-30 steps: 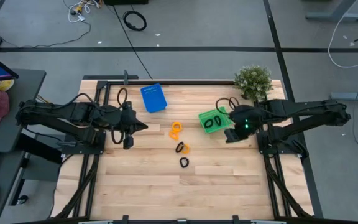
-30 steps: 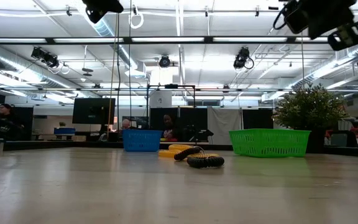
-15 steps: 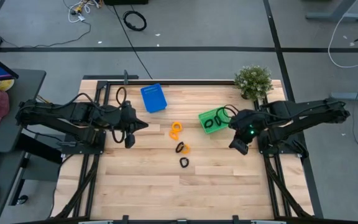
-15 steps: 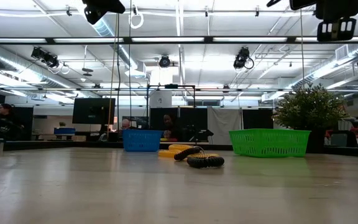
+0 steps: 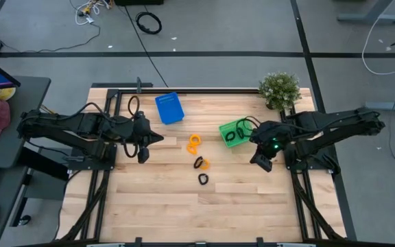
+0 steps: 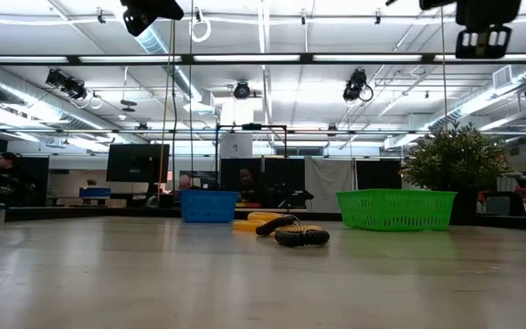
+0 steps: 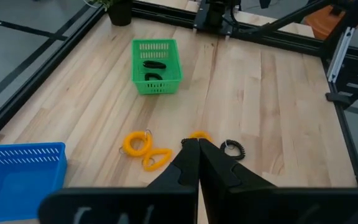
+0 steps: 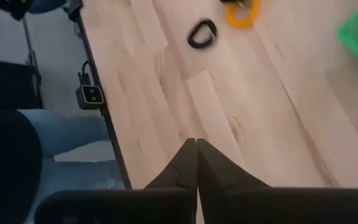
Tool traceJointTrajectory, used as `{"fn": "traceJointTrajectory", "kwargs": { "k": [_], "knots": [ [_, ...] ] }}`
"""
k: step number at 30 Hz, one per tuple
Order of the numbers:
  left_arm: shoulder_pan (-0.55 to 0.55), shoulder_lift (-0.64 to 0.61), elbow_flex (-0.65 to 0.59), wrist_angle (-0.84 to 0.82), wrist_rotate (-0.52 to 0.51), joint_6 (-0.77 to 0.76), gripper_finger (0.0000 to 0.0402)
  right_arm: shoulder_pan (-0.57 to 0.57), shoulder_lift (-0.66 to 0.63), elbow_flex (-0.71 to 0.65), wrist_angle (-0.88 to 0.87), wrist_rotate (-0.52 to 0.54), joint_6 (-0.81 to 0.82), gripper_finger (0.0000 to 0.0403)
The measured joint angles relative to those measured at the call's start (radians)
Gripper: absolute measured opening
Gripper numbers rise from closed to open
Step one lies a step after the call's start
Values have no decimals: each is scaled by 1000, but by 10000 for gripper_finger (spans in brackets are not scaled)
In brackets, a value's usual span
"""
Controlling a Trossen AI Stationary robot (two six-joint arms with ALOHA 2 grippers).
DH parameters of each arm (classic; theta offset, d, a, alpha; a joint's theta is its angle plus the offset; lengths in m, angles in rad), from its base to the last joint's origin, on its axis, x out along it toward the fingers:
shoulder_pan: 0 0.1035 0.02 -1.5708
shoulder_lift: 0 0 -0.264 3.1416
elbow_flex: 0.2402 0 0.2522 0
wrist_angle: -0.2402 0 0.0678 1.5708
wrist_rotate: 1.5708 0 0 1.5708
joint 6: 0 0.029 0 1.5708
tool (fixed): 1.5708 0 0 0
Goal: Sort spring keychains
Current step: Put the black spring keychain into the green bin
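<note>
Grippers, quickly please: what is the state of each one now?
Left gripper: shut, holding nothing.
Right gripper: shut, holding nothing.

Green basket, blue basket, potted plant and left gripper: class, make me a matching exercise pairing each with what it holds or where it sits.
Column one:
1. green basket
2. blue basket
3. potted plant
4. left gripper

Column two:
A. table's far right corner
B. holds black spring keychains
C. shut, holding nothing
D. nothing visible inside

Pairs: 1-B, 2-D, 3-A, 4-C
</note>
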Motion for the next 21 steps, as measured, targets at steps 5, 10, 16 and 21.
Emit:
{"fn": "traceJointTrajectory", "kwargs": {
  "k": [5,10,16,21],
  "knots": [
    [0,0,0,-6,0,5,5,5,197,184,-69,31,-177,2],
    [0,0,0,-6,-3,5,5,-3,414,380,-140,48,-405,2],
    [0,0,0,-35,-14,3,5,-4,557,483,-98,49,-670,8],
    [0,0,0,-78,9,-12,5,-3,597,486,-55,52,-863,45]
  ]
}}
